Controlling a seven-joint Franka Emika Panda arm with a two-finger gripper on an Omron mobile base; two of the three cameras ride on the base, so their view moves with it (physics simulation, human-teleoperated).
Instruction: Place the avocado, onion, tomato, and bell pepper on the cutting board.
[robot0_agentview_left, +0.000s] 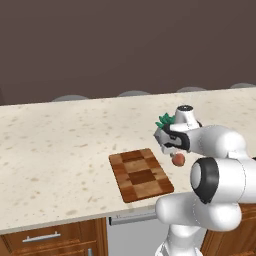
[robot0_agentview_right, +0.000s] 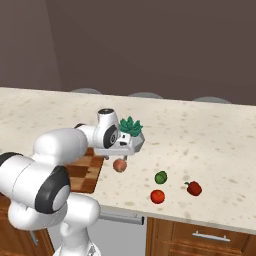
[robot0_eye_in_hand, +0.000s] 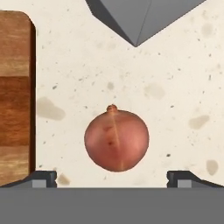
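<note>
Cutting board (robot0_agentview_left: 141, 174) lies at the counter's (robot0_agentview_left: 60, 145) near edge, bare, none of the four on it yet. Just right of it, on the stone: onion (robot0_eye_in_hand: 116, 140), directly under my gripper (robot0_eye_in_hand: 112, 177). Fingers spread wide, one tip either side of it, neither touching; nothing held. Grey plant pot (robot0_eye_in_hand: 138, 17) sits just beyond the onion.

Farther right, well apart from the board: avocado (robot0_agentview_right: 160, 177), tomato (robot0_agentview_right: 157, 196) just in front of it, bell pepper (robot0_agentview_right: 193, 188) at the far right.

Step in hand, as I read it: onion first, at the approach stage. Next move calls for a straight descent until the tips bracket its widest part, then close, lift, and carry left over the board. Round skin may roll if I close off-centre.
</note>
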